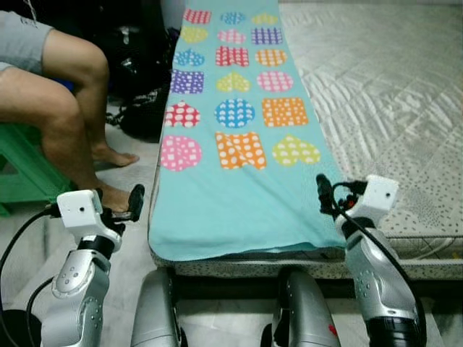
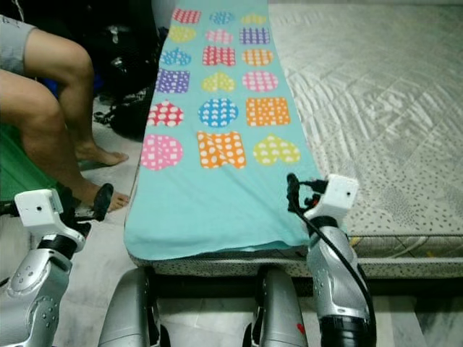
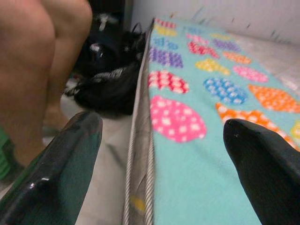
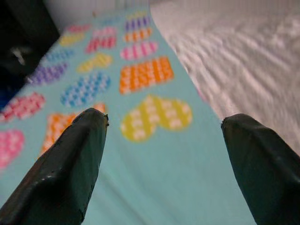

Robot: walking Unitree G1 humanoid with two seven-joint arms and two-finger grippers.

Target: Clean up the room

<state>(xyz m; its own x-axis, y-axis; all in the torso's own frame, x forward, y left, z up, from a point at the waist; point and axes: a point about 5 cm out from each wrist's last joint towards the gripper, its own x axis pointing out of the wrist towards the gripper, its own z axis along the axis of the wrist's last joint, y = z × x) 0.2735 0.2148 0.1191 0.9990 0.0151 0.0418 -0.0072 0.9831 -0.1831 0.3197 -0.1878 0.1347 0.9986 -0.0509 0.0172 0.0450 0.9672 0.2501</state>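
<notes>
Blanket (image 1: 235, 137), turquoise with rows of spotted hearts and squares, lies flat in a long strip along the left edge of the bed (image 1: 376, 94), its near end hanging just over the foot edge. In the left eye view it looks smooth and squared to the mattress; that fits a cloth already spread tidy as well as one about to be gathered, so how far the tidying has come cannot be settled from here. Beside the bed a seated person's bare legs (image 1: 69, 119) rest by a green stool (image 1: 18, 170), and dark bags (image 1: 141, 87) sit on the floor against the bed's side.

The right eye view shows both arms raised in front, elbows bent. The left gripper (image 2: 101, 202) is off the bed's near left corner, over the floor close to the person's foot. The right gripper (image 2: 293, 191) is over the blanket's near right corner.

In the left wrist view the fingers (image 3: 65, 164) stand wide apart with nothing between them, aimed along the bed's left side edge.

In the right wrist view the fingers (image 4: 70, 159) are likewise spread wide and empty, hovering above the blanket near a yellow heart (image 4: 157, 117).
</notes>
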